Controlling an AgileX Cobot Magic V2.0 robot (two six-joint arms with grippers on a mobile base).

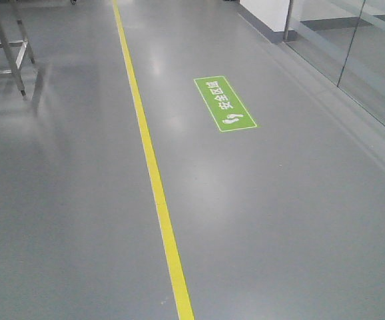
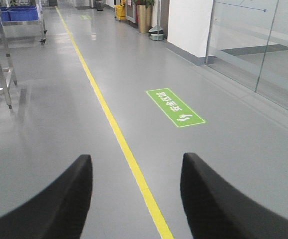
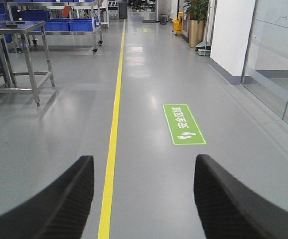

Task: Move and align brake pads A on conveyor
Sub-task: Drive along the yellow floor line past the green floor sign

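My left pincer (image 2: 136,169) and right pincer (image 3: 144,169) gape wide and empty near the floor's yellow line (image 1: 154,173). No brake pads or conveyor in view. If I drift off course, I risk missing them.

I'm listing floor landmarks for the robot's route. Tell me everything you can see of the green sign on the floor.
The green sign is a flat, long rectangle on the grey floor, with a thin white border, a row of white Chinese characters and two white footprints at its near end. It lies right of the yellow line, apart from it, running roughly along the aisle. It looks intact; nothing rests on it.
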